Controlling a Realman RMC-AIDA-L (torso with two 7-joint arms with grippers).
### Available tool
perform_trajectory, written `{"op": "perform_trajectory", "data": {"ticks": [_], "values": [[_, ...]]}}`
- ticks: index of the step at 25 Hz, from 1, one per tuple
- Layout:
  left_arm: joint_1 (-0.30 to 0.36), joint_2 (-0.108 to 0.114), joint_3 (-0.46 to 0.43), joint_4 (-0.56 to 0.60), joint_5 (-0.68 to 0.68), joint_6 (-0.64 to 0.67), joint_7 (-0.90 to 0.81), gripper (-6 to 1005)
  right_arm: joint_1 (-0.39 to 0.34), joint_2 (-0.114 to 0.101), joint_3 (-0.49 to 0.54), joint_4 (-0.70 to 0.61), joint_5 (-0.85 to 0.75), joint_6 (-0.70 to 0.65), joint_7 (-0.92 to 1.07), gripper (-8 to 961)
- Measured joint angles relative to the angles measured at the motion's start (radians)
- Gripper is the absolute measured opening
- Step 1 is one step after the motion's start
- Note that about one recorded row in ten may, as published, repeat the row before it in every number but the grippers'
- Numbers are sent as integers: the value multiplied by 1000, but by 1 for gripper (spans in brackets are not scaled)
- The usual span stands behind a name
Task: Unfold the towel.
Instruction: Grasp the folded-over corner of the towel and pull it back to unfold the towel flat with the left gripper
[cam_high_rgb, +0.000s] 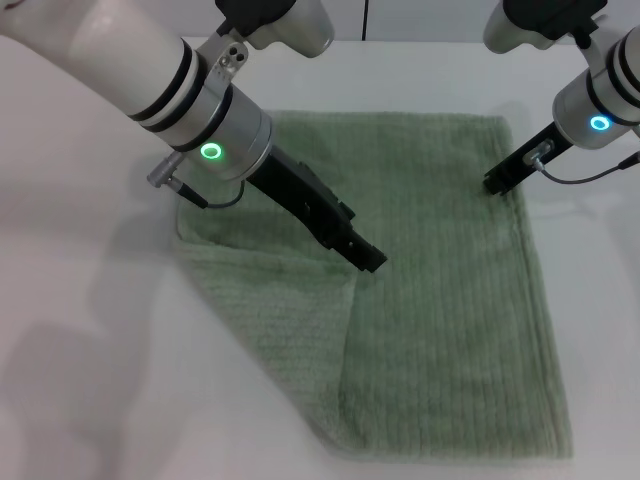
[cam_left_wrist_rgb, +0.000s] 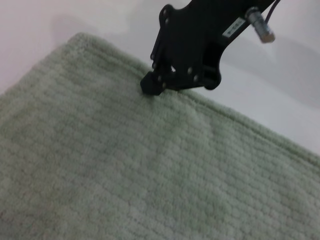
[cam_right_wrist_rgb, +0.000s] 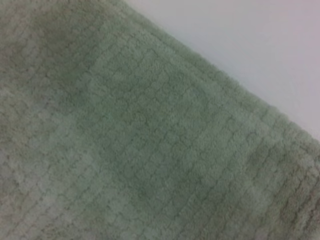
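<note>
Pressing towel (cam_high_rgb: 440, 300) edge, right gripper (cam_left_wrist_rgb: 152, 84); finger grip seemingly clenched, left's unclear.

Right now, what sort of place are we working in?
Probably a lab test bench: a bare white tabletop, one green towel laid out, and two robot arms, left tool and right tool, on it.

A white table (cam_high_rgb: 80, 380) is filling the frame's left side, lower corners and upper edge, with soft grey shadows lying across its lower left.
</note>
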Motion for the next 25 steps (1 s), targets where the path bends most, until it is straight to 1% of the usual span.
{"op": "perform_trajectory", "data": {"ticks": [8,12,25], "values": [[-19,-4,56,-69,-4,-52,5,793,5,0,0,2,0,1,-1,-1],[-22,-5,88,-80,-9,-79,-5,793,5,0,0,2,0,1,-2,-1],[-20,-5,107,-82,-14,-106,-6,792,4,0,0,2,0,0,-7,-1]]}}
